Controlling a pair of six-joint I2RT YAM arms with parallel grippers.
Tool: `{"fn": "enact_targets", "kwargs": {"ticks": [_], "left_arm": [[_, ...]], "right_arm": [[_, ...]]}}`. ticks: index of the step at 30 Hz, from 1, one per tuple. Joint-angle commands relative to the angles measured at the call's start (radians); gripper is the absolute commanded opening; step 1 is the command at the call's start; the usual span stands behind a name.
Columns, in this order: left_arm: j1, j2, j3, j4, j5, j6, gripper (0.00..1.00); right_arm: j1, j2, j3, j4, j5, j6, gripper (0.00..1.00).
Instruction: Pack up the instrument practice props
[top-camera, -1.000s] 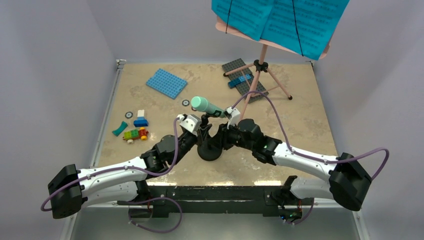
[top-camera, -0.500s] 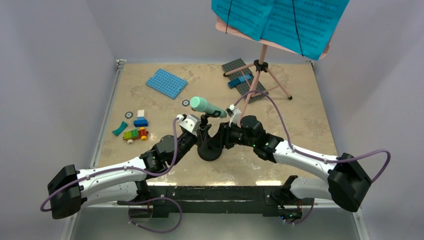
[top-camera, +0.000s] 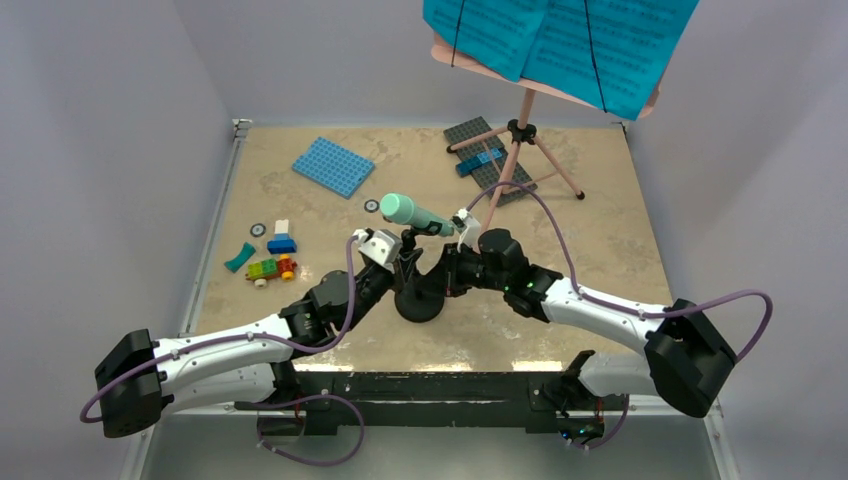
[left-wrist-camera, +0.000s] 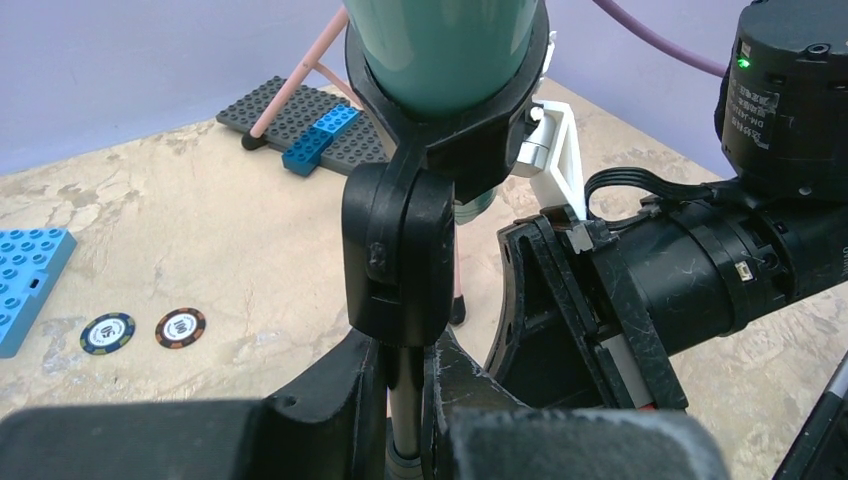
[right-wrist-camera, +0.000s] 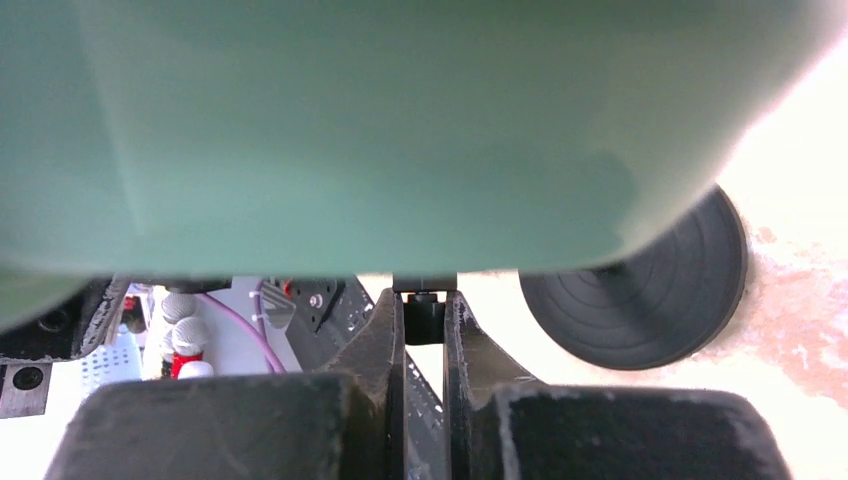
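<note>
Although the overhead view showed both arms meeting at the middle of the frame, only the wrist cameras showed their grips. The left tool (left-wrist-camera: 405, 400) was clamped on the thin post of the black mic stand (top-camera: 418, 302), below its hinged clip. The right tool (right-wrist-camera: 424, 335) stood narrow around a small black part of that stand, just under the mint-green microphone (top-camera: 410, 212). The right wrist view alone showed the stand's ridged round base flat on the counter (top-camera: 600, 240), at the right of the frame. The left wrist view made plain that the microphone sat in the clip. From above there was one microphone and one mic stand at centre. One pink music stand (top-camera: 520, 132) stood at the upper right, cyan pages (top-camera: 560, 40) on its board. There were two baseplates, a blue baseplate (top-camera: 333, 166) at upper left of centre and a grey baseplate (top-camera: 462, 132) under the tripod's legs. Three small round discs (left-wrist-camera: 107, 333) lay on the counter. At the left lay three brick pieces: a teal curved piece (top-camera: 239, 257), a blue-and-white stack (top-camera: 282, 240) and a many-coloured wheeled one (top-camera: 270, 268).
</note>
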Motion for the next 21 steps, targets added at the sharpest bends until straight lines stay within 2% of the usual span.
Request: {"fn": "enact_targets", "kwargs": {"ticks": [1,4,6,11,15,21], "left_arm": [[-0.011,0.016,0.016,-0.076,-0.001,-0.025,0.0],[-0.013,0.022,0.03,-0.1,-0.004,-0.03,0.0],[-0.013,0.027,0.039,-0.121,-0.007,-0.037,0.0],[-0.014,0.043,0.037,-0.143,-0.019,-0.066,0.0],[-0.021,0.049,0.029,-0.145,-0.023,-0.089,0.0],[-0.034,0.06,0.019,-0.153,-0.028,-0.097,0.0]], "right_arm": [[-0.006,-0.015,0.024,0.103,-0.002,-0.064,0.0],[-0.002,-0.025,0.009,0.121,0.012,-0.168,0.0],[0.013,-0.051,-0.006,0.117,0.074,-0.261,0.0],[0.145,-0.102,-0.044,0.161,0.366,-0.616,0.0],[0.252,-0.085,-0.089,0.283,0.611,-0.866,0.0],[0.393,-0.016,-0.194,0.582,0.836,-1.249,0.0]]}}
